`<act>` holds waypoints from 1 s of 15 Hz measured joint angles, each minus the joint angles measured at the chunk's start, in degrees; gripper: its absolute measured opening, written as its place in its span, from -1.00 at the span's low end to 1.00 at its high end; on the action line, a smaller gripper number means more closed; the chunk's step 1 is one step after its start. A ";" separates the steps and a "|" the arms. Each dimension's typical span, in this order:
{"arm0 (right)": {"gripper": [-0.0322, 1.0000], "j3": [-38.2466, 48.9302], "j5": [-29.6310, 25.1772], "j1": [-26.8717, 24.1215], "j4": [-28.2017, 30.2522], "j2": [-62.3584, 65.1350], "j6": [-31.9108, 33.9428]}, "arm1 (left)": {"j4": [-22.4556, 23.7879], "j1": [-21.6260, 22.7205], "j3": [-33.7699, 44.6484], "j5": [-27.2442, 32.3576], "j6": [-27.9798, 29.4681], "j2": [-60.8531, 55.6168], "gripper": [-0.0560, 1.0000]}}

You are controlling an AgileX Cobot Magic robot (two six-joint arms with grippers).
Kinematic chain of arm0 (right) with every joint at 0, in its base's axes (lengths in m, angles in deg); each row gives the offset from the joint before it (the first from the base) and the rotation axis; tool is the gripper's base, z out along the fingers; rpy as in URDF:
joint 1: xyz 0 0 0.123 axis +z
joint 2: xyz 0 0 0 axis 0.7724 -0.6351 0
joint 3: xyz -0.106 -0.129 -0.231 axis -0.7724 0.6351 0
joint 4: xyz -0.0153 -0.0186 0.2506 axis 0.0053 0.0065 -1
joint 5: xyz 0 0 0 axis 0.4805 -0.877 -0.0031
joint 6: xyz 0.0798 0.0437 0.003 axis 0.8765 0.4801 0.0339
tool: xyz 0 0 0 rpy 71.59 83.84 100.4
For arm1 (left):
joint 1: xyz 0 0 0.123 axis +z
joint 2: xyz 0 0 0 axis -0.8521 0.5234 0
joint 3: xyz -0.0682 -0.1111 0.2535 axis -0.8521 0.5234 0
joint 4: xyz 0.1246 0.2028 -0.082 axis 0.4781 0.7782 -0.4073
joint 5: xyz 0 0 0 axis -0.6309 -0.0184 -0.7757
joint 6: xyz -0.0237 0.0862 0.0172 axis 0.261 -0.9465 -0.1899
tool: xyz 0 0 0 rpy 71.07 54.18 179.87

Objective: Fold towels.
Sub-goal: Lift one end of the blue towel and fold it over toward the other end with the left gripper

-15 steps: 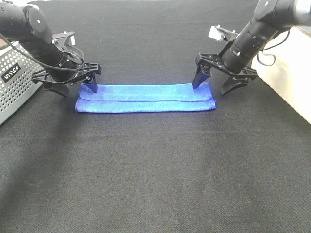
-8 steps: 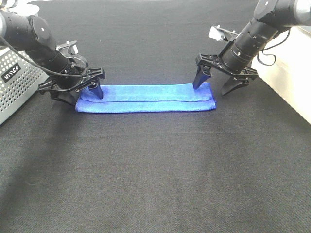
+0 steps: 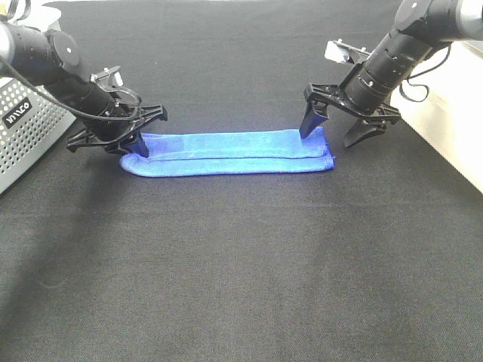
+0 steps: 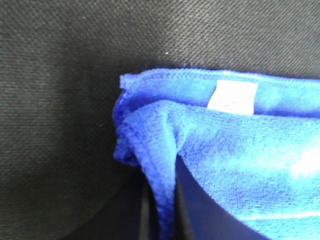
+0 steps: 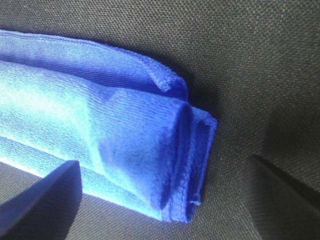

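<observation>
The royal-blue towel (image 3: pixel 234 153) lies folded into a long narrow strip across the black mat. My left gripper (image 3: pixel 136 145) is at its left end. In the left wrist view (image 4: pixel 162 225) the jaws are pinched on a raised ridge of the towel (image 4: pixel 240 150), next to the white tag (image 4: pixel 232 96). My right gripper (image 3: pixel 332 134) is open at the right end, with one finger over the towel's far corner and the other over the mat beyond it. The right wrist view shows the layered end of the towel (image 5: pixel 125 130) between the spread jaws of that gripper (image 5: pixel 162 165).
A perforated grey basket (image 3: pixel 23 128) stands at the left edge, close to the left arm. A pale surface (image 3: pixel 453 136) borders the mat on the right. Black mat (image 3: pixel 241 264) stretches in front of the towel.
My left gripper has lowered and closed in on the towel's left end, which is pushed a little to the right and bunched up. The right gripper has not moved.
</observation>
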 joint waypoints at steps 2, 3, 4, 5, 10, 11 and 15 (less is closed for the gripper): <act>0.65 0.00 -0.23 0.00 -0.11 0.00 0.92 | 6.25 -0.06 0.06 2.46 2.64 -2.18 -0.76; 0.65 0.00 -0.46 0.00 -0.11 0.00 0.92 | 9.85 -0.06 0.06 3.67 4.35 -4.53 -0.76; 0.65 0.00 -0.80 0.00 -0.11 0.00 0.92 | 13.75 -0.06 0.06 5.33 6.13 -6.99 -0.76; 0.65 0.00 -0.97 0.00 -0.11 0.00 0.97 | 17.13 -0.06 0.06 7.56 7.56 -9.63 -0.76; 0.65 0.00 -4.30 0.00 -0.11 1.43 1.03 | 12.49 -2.64 -0.34 13.98 9.17 -15.47 -0.76; 0.65 0.00 -4.87 0.00 -0.11 2.06 1.03 | 8.94 -4.64 -0.46 13.29 9.17 -15.41 -0.76; 0.65 0.00 -8.42 0.00 -0.06 4.87 1.03 | 0.00 -11.80 -1.15 6.07 9.17 -12.03 -0.76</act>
